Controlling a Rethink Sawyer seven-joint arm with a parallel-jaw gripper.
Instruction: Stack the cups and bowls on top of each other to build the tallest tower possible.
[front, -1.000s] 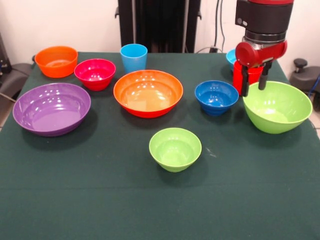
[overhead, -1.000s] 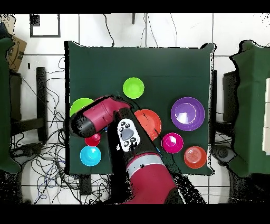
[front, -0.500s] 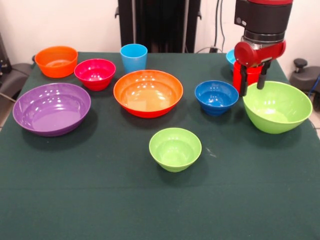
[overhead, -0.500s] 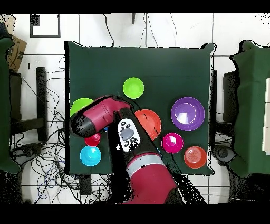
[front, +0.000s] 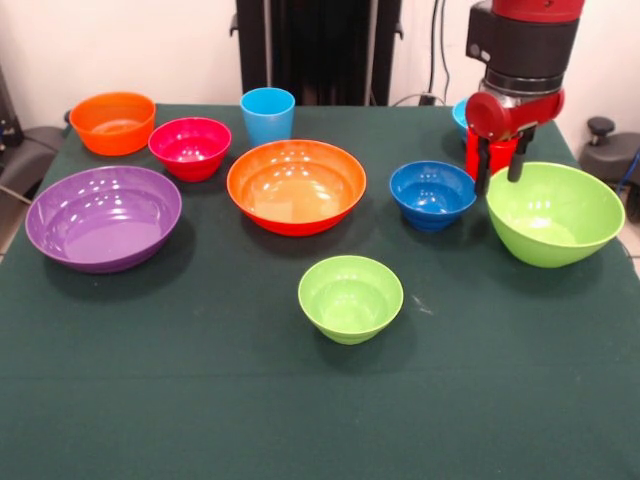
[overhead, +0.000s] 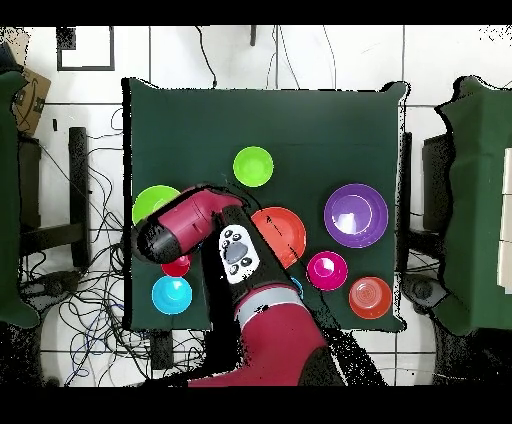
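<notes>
Sawyer's gripper (front: 497, 175), fingers parted and empty, is hovering before the red cup (front: 489, 150) at the table's two o'clock; straddling its rim squarely should secure the lift.

Bright, even light falls from overhead, leaving white glare spots inside the glossy purple bowl (front: 103, 217) and the large orange bowl (front: 296, 185). Soft, short shadows lie under each bowl on the green tablecloth (front: 200, 380). Nothing looks out of focus.
</notes>
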